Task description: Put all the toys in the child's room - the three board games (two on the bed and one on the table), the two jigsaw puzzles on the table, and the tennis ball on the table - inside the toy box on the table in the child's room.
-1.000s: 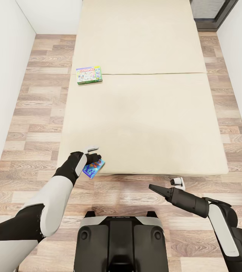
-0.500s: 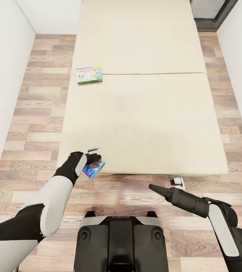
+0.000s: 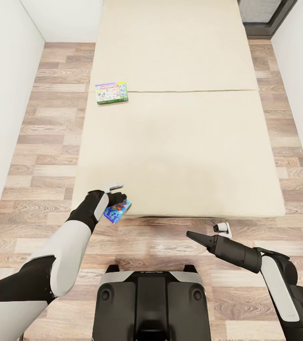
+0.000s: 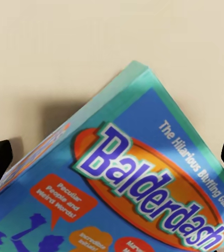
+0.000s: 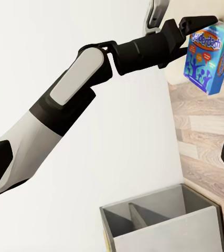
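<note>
Beige bed (image 3: 180,118) ahead; my left gripper (image 3: 116,198) is open over the Balderdash box (image 3: 118,210) at its near corner, right gripper (image 3: 191,235) open too.

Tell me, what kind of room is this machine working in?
Most likely a bedroom, probably a child's. A wide bed with a plain beige mattress takes up most of the wood-plank floor, one board game box lies on the mattress, and the left gripper is open over a blue Balderdash game box.
</note>
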### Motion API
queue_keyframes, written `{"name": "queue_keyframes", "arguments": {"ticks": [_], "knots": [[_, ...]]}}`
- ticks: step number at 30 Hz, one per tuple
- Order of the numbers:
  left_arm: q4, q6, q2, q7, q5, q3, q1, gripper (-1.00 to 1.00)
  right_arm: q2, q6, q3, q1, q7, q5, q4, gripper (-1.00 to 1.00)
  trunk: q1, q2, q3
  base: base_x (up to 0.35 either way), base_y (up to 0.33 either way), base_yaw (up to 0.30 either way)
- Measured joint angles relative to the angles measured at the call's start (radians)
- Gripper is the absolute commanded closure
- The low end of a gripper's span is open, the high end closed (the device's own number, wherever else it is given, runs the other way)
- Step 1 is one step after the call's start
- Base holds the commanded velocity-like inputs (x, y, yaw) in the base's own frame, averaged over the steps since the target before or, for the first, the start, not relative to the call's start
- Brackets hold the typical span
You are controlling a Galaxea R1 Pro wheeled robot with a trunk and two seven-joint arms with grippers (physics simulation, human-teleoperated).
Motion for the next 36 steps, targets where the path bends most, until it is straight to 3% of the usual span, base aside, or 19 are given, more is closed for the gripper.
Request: {"name": "queue_keyframes", "arguments": {"ticks": [12, 17, 22, 30, 35, 36], "knots": [[-0.039, 0.006, 0.017, -0.003, 0.005, 0.008, 0.001, -1.0, 0.0, 0.0, 0.0, 0.0, 0.0, 0.0, 0.0, -1.0, 0.0, 0.0, 0.0, 0.0, 0.0, 0.0], [-0.126, 0.053, 0.05, -0.016, 0.008, 0.009, 0.004, -1.0, 0.0, 0.0, 0.001, 0.0, 0.0, 0.0, 0.0, -1.0, 0.0, 0.0, 0.0, 0.0, 0.0, 0.0], [-0.186, 0.117, 0.087, -0.073, 0.009, 0.022, 0.006, -1.0, 0.0, 0.0, 0.0, 0.0, 0.001, 0.0, 0.0, -1.0, 0.0, 0.0, 0.0, 0.0, 0.0, 0.0], [-0.256, 0.255, 0.18, -0.23, 0.009, 0.116, 0.008, -1.0, 0.0, 0.0, -0.001, 0.0, 0.001, 0.0, 0.001, -1.0, 0.0, 0.0, 0.0, 0.0, 0.0, 0.0], [-0.278, 0.34, 0.274, -0.383, 0.009, 0.176, 0.018, -1.0, 0.0, -0.001, -0.002, 0.0, 0.0, 0.0, 0.002, -1.0, 0.0, 0.0, 0.0, 0.0, 0.0, 0.0], [-0.281, 0.359, 0.308, -0.444, 0.006, 0.193, 0.03, -1.0, 0.0, -0.001, -0.002, 0.0, 0.0, 0.001, 0.003, -1.0, 0.0, 0.0, 0.0, 0.0, 0.0, 0.0]]}}
